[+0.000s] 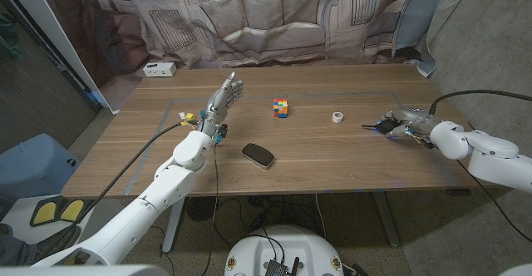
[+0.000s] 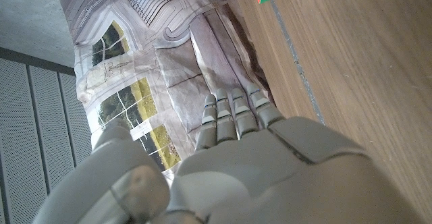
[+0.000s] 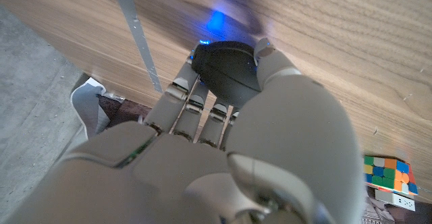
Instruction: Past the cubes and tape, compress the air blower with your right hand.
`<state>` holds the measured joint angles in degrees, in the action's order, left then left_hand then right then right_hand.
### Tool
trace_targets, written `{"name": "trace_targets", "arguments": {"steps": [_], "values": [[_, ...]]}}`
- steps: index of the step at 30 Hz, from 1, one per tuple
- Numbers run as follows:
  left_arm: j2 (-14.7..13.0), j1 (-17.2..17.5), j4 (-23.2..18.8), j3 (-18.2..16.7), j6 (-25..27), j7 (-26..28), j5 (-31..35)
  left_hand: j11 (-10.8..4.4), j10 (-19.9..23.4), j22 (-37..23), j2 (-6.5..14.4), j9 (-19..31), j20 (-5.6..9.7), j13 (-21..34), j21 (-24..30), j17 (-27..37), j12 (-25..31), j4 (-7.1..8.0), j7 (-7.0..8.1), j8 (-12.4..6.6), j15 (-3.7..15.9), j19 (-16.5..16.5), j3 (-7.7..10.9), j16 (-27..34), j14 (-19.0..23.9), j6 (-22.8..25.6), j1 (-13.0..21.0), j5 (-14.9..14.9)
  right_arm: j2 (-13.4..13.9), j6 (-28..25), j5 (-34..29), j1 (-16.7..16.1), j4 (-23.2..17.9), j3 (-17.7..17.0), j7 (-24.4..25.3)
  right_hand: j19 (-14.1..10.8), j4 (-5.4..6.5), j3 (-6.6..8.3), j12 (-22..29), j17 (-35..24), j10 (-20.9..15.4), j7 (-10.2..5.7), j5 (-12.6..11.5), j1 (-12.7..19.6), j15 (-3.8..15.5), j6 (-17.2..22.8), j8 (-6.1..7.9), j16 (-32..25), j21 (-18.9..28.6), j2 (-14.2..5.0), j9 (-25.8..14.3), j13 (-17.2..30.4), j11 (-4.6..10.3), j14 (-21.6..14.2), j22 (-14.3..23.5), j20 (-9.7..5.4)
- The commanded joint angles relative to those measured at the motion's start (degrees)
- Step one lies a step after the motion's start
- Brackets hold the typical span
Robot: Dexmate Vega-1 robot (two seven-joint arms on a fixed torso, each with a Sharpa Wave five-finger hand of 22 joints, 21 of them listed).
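Wrapping its fingers around the black blower (image 3: 226,72), the right hand (image 1: 407,126) holds it at the table's (image 1: 332,164) right side, past the tape (image 1: 337,117) and cube (image 1: 281,107). An uneven squeeze could pop the rounded bulb free. The left hand (image 1: 223,100) stands spread, idle.

Cube (image 1: 281,107) left of tape (image 1: 337,117); blower (image 1: 384,125) probably rightmost
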<state>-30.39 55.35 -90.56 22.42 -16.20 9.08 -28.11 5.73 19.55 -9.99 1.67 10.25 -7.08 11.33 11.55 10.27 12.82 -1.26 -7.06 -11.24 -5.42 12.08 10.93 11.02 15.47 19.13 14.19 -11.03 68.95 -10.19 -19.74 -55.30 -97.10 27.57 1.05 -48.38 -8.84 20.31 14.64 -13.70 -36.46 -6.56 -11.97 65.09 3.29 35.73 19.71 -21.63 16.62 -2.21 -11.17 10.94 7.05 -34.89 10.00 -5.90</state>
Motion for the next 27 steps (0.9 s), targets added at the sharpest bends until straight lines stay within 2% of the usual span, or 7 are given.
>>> {"name": "trace_targets", "arguments": {"steps": [1, 10, 27], "values": [[0.32, -0.54, 1.16, 0.09, -0.94, -0.7, -0.42, -0.3, 0.46, -0.26, 0.54, 0.27, 0.24, 0.32, -0.15, 0.11, 0.09, -0.35, 0.14, 0.1, 0.04, 0.54, 0.1, -0.06, 0.3, 0.73, 0.06, 0.02, 0.43, -1.32, 1.8, -1.92, -1.43, -1.52, 2.13, -1.08, 0.18, -0.28, 0.06, -0.17, -0.72, 0.34, 0.15, 0.22, 7.46, 0.9, 0.17, -0.55, 0.6, -0.43, -0.16, 0.12, -0.41, -1.15, 0.23, -1.9], [0.48, -1.13, 2.14, 0.17, -1.26, -1.47, -0.8, -0.24, 0.44, -0.26, 0.59, 0.27, 0.24, 0.33, -0.16, 0.11, 0.05, -0.4, 0.17, 0.09, 0.0, 0.54, 0.12, -0.08, 0.28, 0.79, 0.08, 0.02, 0.41, -3.11, 5.43, -4.25, -3.04, -3.81, 4.49, -1.37, 0.24, -0.34, -0.22, -0.23, -0.83, 0.51, 0.31, 0.24, 7.21, 1.09, -0.01, -0.46, 0.65, -0.66, -0.13, 0.11, -0.57, -1.41, 0.23, -1.82], [0.27, -1.39, 3.18, -0.26, -2.32, -2.25, -1.2, -0.15, 0.48, -0.26, 0.72, 0.27, 0.25, 0.33, -0.17, 0.1, 0.0, -0.53, 0.17, 0.13, 0.06, 0.54, 0.16, -0.09, 0.32, 0.78, 0.13, 0.02, -0.11, -4.59, 6.94, -6.98, -6.31, -5.93, 9.83, -1.62, 0.3, -0.53, -0.55, -0.37, -1.04, 0.63, 0.54, 0.24, 7.04, 1.36, -0.25, -0.47, 0.66, -0.9, -0.11, 0.1, -0.89, -1.8, 0.24, -1.72]]}}
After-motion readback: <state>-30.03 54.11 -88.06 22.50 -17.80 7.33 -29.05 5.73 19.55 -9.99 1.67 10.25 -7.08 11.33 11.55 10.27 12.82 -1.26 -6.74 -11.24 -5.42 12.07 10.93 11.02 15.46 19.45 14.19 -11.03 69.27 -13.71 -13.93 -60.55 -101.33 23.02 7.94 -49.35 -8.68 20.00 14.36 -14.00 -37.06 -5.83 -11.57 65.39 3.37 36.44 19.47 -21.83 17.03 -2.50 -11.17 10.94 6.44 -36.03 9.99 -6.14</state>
